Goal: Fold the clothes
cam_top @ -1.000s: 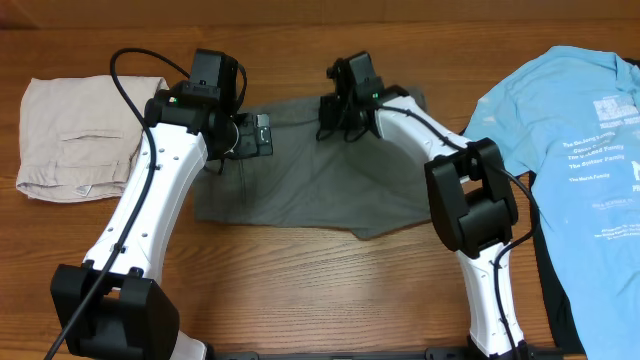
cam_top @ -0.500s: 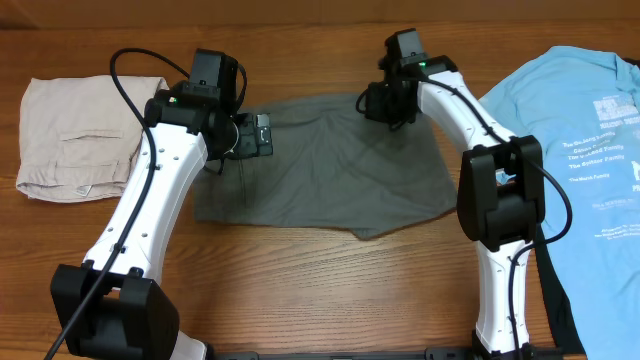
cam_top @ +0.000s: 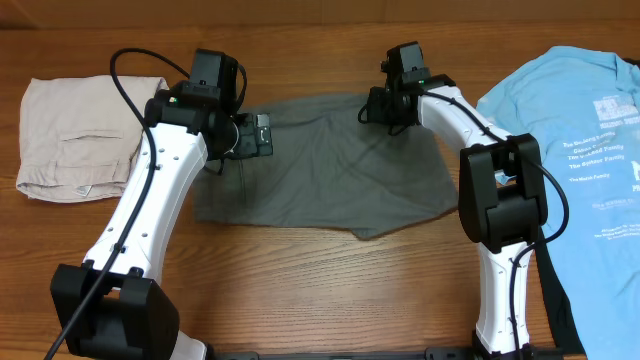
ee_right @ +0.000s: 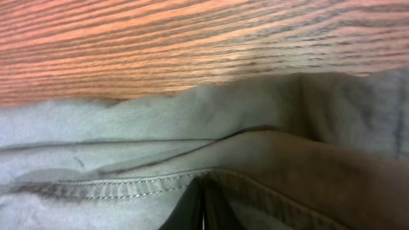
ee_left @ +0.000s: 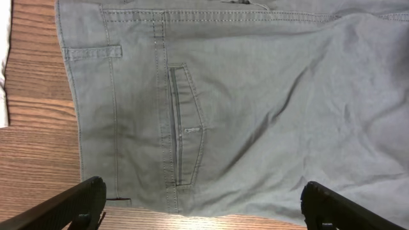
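1. Two pincers work over the dark grey shorts (cam_top: 320, 170), which lie spread in the middle of the counter (cam_top: 300, 290), between the beige shorts (cam_top: 75, 135) at the left of the frame and the blue T-shirt (cam_top: 570, 130) at the right.
2. One second ago the right pincer (cam_top: 385, 105) stood over the upper middle of the shorts. Now it is at their upper right edge, and the cloth there lies as it did before.
3. It went also from a little open to clenched. In the wrist view its tips meet on the stitched hem (ee_right: 128, 185), so we judge that it grasps this edge.
4. The left pincer (ee_left: 204, 204) has not moved. It hangs released, jaws wide, above the slit pocket (ee_left: 182, 128), holding nothing.
5. For the task, we think one corner is now secured for the first fold, while the left side is not yet gripped.
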You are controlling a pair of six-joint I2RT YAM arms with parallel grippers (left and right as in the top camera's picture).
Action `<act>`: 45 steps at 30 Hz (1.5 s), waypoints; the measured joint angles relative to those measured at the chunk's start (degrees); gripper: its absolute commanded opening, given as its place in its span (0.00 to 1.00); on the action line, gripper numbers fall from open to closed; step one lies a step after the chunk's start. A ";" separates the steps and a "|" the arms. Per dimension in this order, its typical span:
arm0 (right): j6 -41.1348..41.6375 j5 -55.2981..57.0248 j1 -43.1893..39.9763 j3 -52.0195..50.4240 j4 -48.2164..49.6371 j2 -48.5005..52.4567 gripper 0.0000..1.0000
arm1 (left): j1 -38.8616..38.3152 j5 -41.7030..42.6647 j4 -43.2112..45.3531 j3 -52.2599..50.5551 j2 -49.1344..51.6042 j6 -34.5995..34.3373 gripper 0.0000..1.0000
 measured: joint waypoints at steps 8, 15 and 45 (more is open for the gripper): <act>-0.02 0.26 0.00 2.05 -2.89 -0.22 0.04 | 0.00 0.00 0.00 0.00 0.00 0.00 1.00; -0.04 2.69 -0.57 4.66 -8.63 -5.18 0.04 | 0.00 0.00 0.00 0.00 0.00 0.00 1.00; -0.81 4.61 -4.07 5.70 -8.37 -0.57 0.13 | 0.00 0.00 0.00 0.00 0.00 0.00 1.00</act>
